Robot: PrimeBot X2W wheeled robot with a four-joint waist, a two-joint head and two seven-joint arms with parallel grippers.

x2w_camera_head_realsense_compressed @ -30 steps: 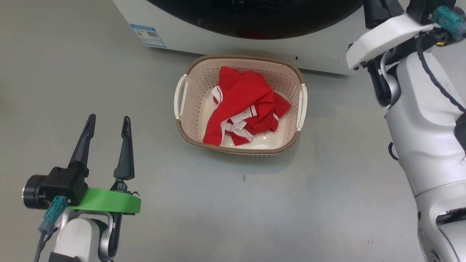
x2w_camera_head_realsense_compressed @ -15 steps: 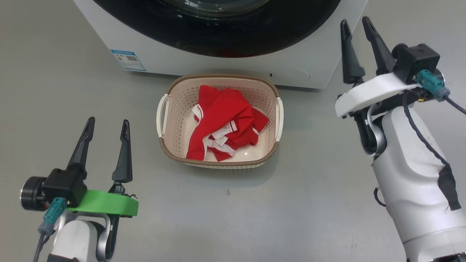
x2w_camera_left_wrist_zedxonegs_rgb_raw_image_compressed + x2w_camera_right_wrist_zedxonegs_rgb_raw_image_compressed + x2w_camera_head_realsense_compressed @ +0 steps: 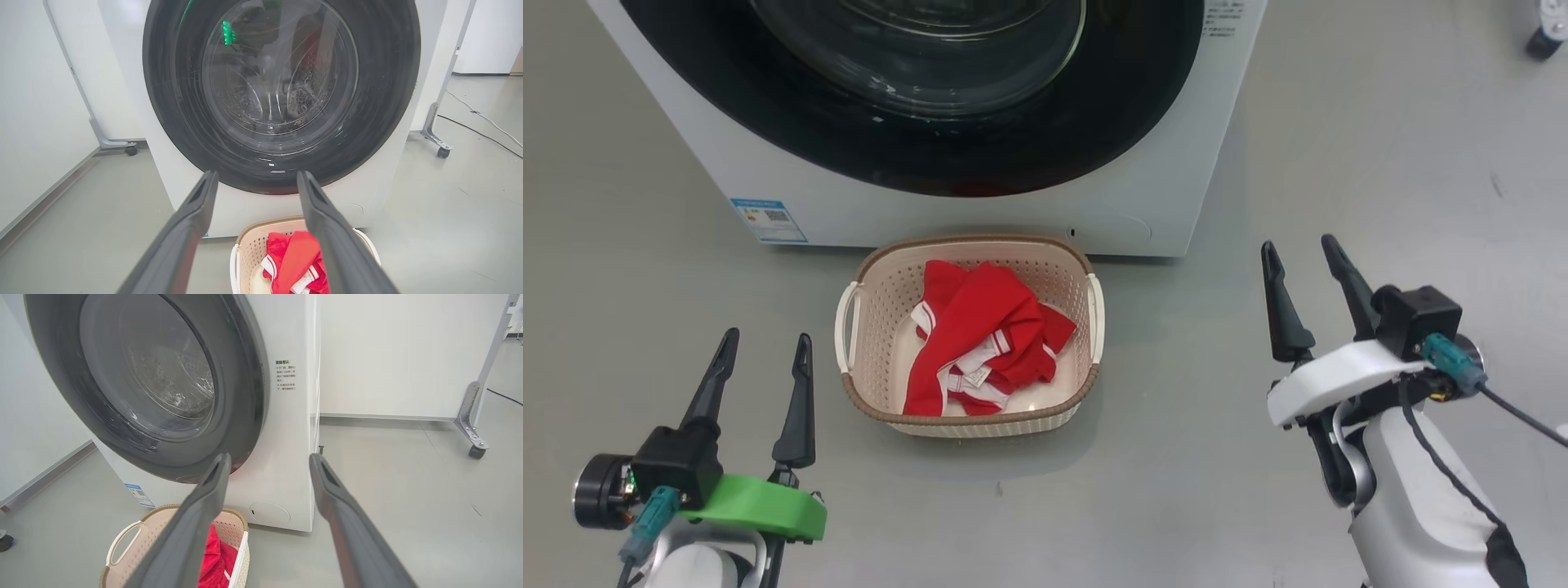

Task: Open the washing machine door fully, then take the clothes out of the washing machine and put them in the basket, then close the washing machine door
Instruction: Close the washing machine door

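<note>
Red white-trimmed clothes point(image 3: 980, 343) are heaped in the cream perforated plastic basket point(image 3: 980, 419) before the shut glossy black round door point(image 3: 1094, 122); the left claw point(image 3: 768, 336) and right claw point(image 3: 1297, 242) are spread, empty.

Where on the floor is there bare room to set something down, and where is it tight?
Bare floor lies between the basket and the right gripper, between the basket and the left gripper, and right of the washing machine. Tight: the strip between basket and washing machine; clothes cover most of the basket.
</note>
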